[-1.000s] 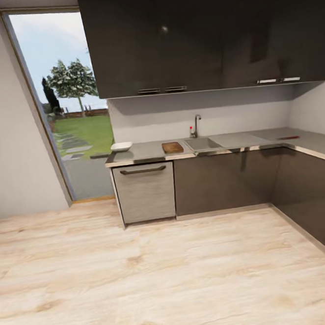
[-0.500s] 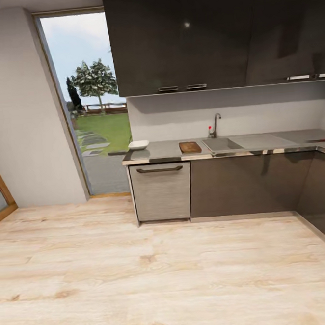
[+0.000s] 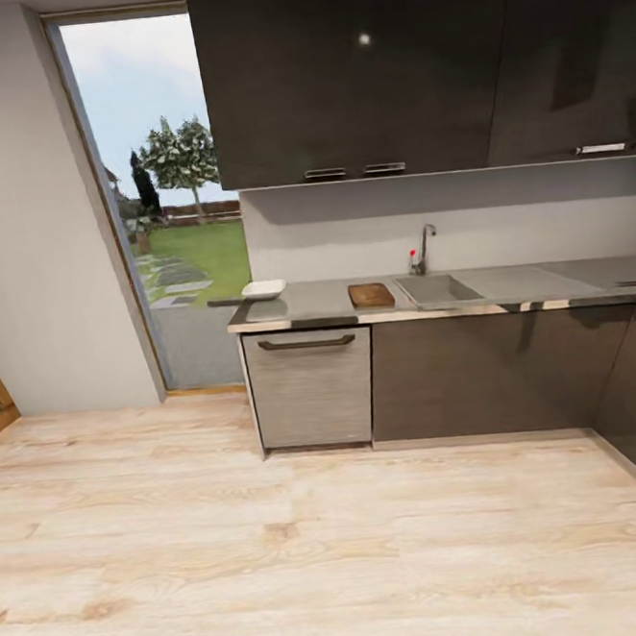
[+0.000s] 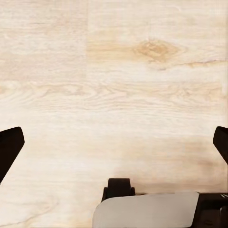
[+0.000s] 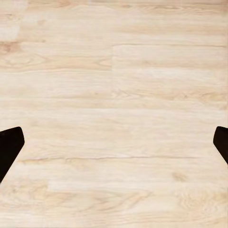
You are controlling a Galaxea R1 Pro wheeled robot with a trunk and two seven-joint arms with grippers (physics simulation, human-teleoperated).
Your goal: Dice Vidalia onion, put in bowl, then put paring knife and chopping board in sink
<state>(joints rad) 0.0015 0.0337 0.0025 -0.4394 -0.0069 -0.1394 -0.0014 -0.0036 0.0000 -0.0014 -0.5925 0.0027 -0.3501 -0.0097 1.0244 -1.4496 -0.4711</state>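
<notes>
Facing the long glossy grey countertop (image 3: 307, 304) across the light wood floor (image 3: 281, 553).

The dark brown wooden chopping board (image 3: 370, 295) lies just left of the grey steel sink (image 3: 436, 289), long axis running front to back; the shallow white square bowl (image 3: 263, 289) sits at the left end. My left gripper (image 4: 114, 142) and right gripper (image 5: 114, 142) both hang spread wide, holding nothing.

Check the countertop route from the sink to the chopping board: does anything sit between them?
Nothing visible does. The chopping board lies on the countertop right beside the sink, with bare worktop between. The bowl stands further along, past the board. The onion itself cannot be made out from here.
</notes>
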